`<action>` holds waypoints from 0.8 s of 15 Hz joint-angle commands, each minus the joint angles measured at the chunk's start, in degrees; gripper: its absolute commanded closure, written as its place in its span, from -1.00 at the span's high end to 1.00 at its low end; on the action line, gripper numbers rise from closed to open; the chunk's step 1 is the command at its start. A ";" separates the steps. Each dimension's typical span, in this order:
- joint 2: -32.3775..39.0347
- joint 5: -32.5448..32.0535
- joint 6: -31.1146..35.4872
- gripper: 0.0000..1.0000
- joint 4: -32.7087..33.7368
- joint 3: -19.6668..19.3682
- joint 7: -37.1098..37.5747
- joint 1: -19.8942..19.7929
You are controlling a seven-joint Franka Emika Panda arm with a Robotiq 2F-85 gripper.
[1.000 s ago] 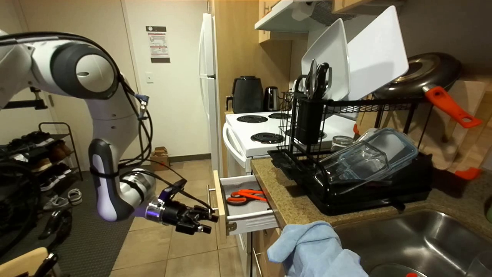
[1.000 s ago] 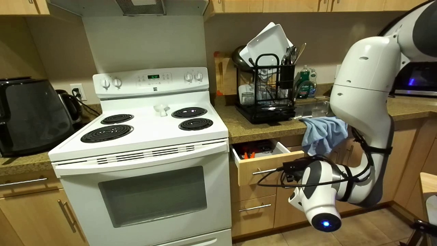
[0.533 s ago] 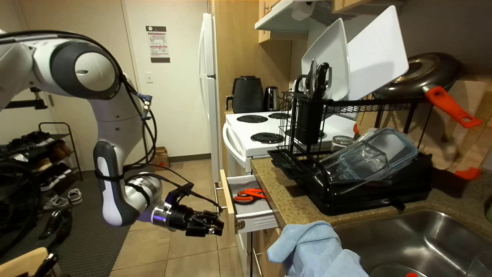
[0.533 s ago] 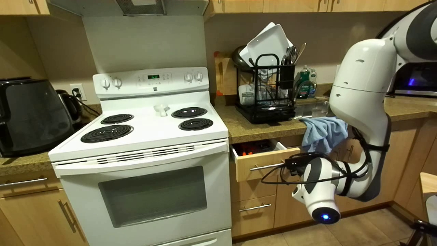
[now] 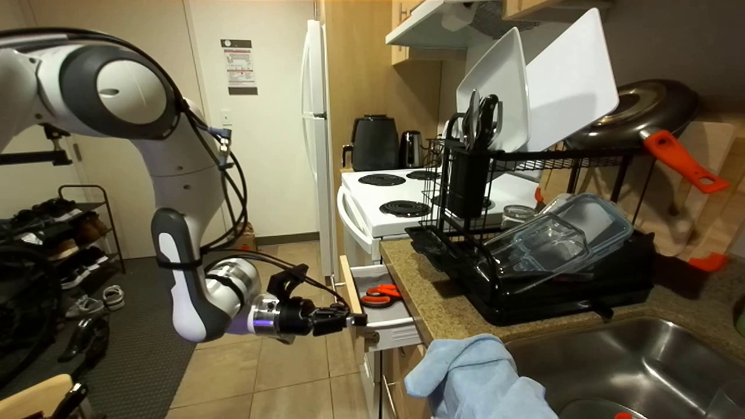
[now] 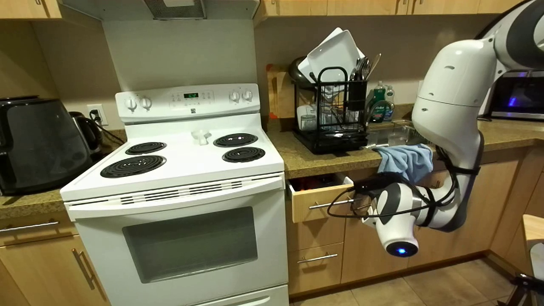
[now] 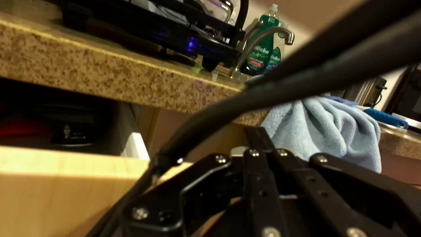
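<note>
My gripper [image 5: 356, 320] is shut, its two black fingers meeting with nothing visible between them in the wrist view. It stands at the pale wooden front of a partly pulled-out drawer [image 5: 353, 294], near the end of that front closest to the sink; whether it touches the wood I cannot tell. Scissors with orange handles [image 5: 379, 296] lie inside the drawer. Beyond the fingertips in the wrist view hangs a light blue towel [image 7: 315, 128], draped over the counter edge. In an exterior view the arm's wrist hides most of the gripper, beside the metal drawer handle [image 6: 323, 205].
Above the drawer, the speckled counter [image 5: 419, 285] overhangs. It bears a black dish rack [image 5: 465, 250] with plates and glass containers, beside a steel sink [image 5: 634, 361]. A white stove [image 6: 182, 191] adjoins the drawer. A black cable [image 7: 250, 98] crosses the wrist view.
The gripper's fingers have gone from apart to together. The arm has moved towards the cabinet and slightly up, and the drawer has slid further in.
</note>
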 commanded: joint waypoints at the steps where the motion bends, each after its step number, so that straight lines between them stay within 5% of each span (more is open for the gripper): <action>1: -4.04 -3.29 -2.19 -1.00 -2.91 -0.24 -2.77 -0.98; 12: 5.32 7.08 -14.30 -1.00 3.20 6.11 -2.13 1.66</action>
